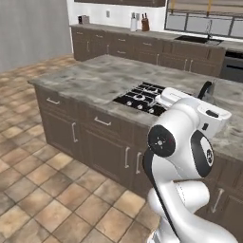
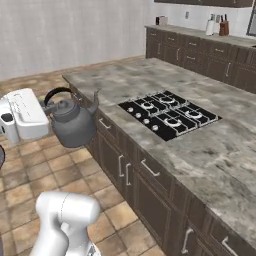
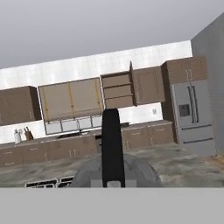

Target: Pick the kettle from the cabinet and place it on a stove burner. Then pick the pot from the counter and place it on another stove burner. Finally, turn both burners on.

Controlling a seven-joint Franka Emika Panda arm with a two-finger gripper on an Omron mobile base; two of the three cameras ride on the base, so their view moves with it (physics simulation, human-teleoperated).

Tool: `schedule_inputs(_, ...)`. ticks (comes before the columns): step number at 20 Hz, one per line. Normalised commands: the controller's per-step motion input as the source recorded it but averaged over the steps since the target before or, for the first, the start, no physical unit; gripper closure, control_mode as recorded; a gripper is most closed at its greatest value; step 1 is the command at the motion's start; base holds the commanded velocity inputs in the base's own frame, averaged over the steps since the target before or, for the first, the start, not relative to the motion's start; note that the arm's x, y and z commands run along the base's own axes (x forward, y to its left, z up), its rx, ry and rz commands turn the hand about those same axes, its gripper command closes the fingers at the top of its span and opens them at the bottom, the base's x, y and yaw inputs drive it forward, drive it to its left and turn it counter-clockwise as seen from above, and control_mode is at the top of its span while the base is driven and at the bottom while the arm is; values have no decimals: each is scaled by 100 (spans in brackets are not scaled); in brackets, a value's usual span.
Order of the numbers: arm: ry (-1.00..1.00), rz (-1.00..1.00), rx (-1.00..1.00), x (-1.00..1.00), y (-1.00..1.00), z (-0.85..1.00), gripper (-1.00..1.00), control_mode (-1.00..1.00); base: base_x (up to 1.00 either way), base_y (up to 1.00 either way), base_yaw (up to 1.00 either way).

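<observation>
My gripper [image 2: 48, 104] is shut on the black arched handle of the grey kettle [image 2: 73, 124], which hangs upright in the air on my side of the island. In the left base view the kettle's handle [image 1: 205, 90] peeks out behind the white hand. The hand view looks along the handle [image 3: 113, 144] over the kettle's rounded top. The black cooktop with its stove burners [image 2: 170, 115] [image 1: 141, 98] lies in the island counter [image 2: 215, 155], beyond the kettle, with a corner of its grate [image 3: 46, 183] low in the hand view. The open wall cabinet [image 3: 118, 91] is far off. The pot is out of view.
Brown drawer fronts [image 1: 102, 137] line the island's near side over a tiled floor [image 1: 42, 199]. A far counter carries a knife block [image 1: 145, 23] and a sink [image 1: 197, 39]. A steel fridge [image 3: 192, 118] stands to the right of the wall cabinets.
</observation>
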Motion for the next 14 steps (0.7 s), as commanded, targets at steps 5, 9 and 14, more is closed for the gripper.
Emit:
schedule_inputs(5,0,0,0,0,0,0,100,100,61,49,-31)
schedule_inputs(9,0,0,0,0,0,0,100,100,59,48,-32)
schedule_inputs(14,0,0,0,0,0,0,100,100,59,46,-32)
